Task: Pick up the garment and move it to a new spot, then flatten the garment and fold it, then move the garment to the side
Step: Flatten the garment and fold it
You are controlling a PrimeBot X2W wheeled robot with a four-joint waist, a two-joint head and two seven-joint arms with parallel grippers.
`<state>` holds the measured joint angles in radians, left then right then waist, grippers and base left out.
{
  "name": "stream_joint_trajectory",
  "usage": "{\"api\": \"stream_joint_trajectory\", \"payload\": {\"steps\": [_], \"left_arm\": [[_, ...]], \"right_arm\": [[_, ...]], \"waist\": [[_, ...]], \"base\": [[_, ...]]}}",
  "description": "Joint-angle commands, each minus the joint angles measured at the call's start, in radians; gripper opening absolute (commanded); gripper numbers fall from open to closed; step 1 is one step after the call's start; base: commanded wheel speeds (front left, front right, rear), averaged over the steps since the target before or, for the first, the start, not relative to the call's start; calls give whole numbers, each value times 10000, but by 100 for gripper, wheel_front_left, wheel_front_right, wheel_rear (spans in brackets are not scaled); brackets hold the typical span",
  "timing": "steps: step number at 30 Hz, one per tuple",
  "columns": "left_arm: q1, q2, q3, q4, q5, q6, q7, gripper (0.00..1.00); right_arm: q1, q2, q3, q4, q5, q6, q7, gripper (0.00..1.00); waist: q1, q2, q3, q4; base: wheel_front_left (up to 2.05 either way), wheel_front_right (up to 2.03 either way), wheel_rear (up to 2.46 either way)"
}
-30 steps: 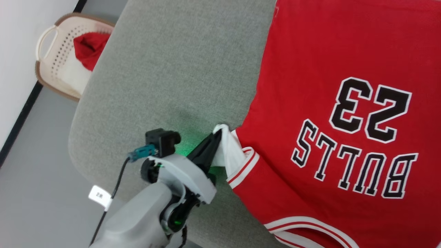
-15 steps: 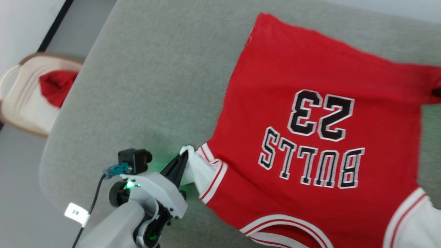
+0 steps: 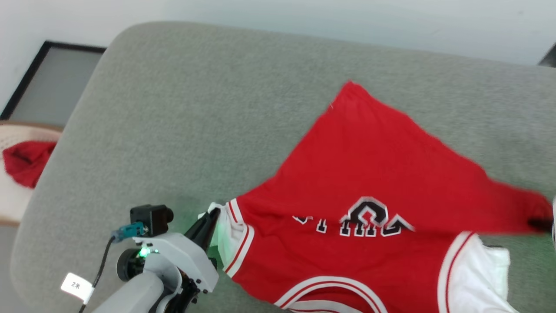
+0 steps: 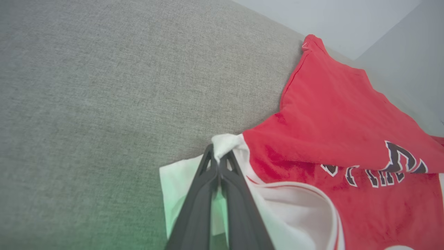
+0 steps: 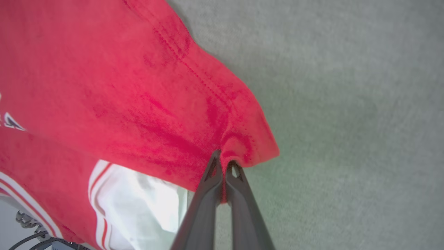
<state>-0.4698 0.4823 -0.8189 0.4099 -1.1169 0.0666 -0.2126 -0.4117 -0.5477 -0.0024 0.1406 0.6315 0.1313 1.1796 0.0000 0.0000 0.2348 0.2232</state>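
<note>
The garment (image 3: 369, 174), a red jersey with white sleeves and black lettering, lies on the grey padded surface (image 3: 195, 108). Its far part is drawn back over itself and hides the top of the lettering. My left gripper (image 3: 210, 219) is shut on the white left sleeve; in the left wrist view its fingertips (image 4: 218, 158) pinch a fold of that sleeve beside the garment's red body (image 4: 340, 114). My right gripper (image 3: 540, 224), at the right edge, is shut on a red hem corner. The right wrist view has the gripper (image 5: 223, 161) pinching that corner of the garment (image 5: 138, 86), lifted off the surface.
A pale perforated basket (image 3: 13, 204) holding a plain red cloth (image 3: 26, 163) stands on the floor left of the surface. The rounded left edge of the surface (image 3: 47, 182) drops to the floor. A pale wall runs behind, with a black skirting strip along the floor.
The camera has swung, shifting the whole picture. The right gripper has pulled the hem corner toward me, folding the red body over the lettering. The left gripper kept its hold on the sleeve.
</note>
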Motion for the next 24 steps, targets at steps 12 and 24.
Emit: {"api": "stream_joint_trajectory", "payload": {"steps": [12,24], "left_arm": [[490,396,53,-717,-135,389,159,0],[566,574,134,-889,-171,472,132,0]], "right_arm": [[3234,1629,-1612,-1753,-624,-12,-363,0],[3340,1643,-1092,-2148,-692,-12,-1880,100]], "waist": [[0,0,-399,-765],[0,0,-365,-1093]], "base": [[0,0,0],[0,0,0]]}}
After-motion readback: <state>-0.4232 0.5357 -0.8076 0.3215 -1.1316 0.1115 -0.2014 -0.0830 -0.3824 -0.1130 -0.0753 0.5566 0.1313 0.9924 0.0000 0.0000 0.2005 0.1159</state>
